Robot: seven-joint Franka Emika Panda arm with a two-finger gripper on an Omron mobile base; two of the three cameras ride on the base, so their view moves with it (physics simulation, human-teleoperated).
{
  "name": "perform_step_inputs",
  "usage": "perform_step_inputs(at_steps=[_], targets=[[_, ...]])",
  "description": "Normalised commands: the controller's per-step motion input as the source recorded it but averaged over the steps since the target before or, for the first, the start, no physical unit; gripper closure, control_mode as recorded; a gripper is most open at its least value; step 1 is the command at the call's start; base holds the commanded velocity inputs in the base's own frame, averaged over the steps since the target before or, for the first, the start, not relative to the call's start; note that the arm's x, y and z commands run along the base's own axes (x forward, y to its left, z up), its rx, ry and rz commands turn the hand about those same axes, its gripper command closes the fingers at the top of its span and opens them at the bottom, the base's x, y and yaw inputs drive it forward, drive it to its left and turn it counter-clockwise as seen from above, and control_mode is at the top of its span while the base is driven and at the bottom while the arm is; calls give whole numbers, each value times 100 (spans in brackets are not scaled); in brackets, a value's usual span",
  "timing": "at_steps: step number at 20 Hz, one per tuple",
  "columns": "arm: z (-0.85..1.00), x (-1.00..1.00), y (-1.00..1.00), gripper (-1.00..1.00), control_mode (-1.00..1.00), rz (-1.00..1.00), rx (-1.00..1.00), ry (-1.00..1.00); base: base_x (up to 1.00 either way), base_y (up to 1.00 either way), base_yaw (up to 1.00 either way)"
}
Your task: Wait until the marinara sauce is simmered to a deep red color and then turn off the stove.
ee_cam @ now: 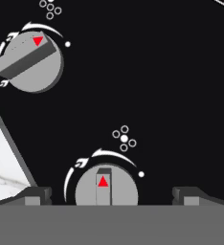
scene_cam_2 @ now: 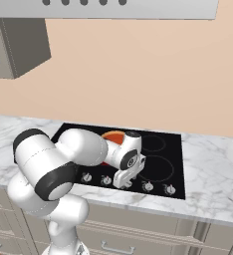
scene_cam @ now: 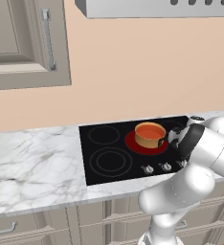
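White marbled stone countertop (scene_cam: 32, 158), flat black glass stove (scene_cam: 104, 167) set into it, small round tan pot (scene_cam: 149, 139) of orange marinara sauce (scene_cam: 150, 131) on glowing red back burner (scene_cam: 133, 142), claw (ee_cam: 111, 195) spread wide, straddling silver front knob (ee_cam: 106, 187) without touching

No words, brand names or numbers can be read anywhere. The only signs are on the stove (ee_cam: 147, 86), printed on its black glass and seen in the hand view. The nearer knob (ee_cam: 106, 188) carries a small red triangle on its grip bar, and the farther knob (ee_cam: 31, 62) carries one too. A white curved arrow ending in a dot arcs around each knob. Just above each arc sits a cluster of small white circles, one filled in.
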Motion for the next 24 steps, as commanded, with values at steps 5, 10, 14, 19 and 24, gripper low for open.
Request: perform_step_inputs(at_steps=[5, 10, 14, 19, 24], targets=[[0, 0, 0, -100, -100, 0, 0, 0, 0, 0, 0], [0, 0, 0, 100, -100, 0, 0, 0, 0, 0, 0], [0, 0, 0, 100, -100, 0, 0, 0, 0, 0, 0], [-5, -1, 0, 100, -100, 0, 0, 0, 0, 0, 0], [-15, -3, 0, 100, -100, -6, 0, 0, 0, 0, 0]])
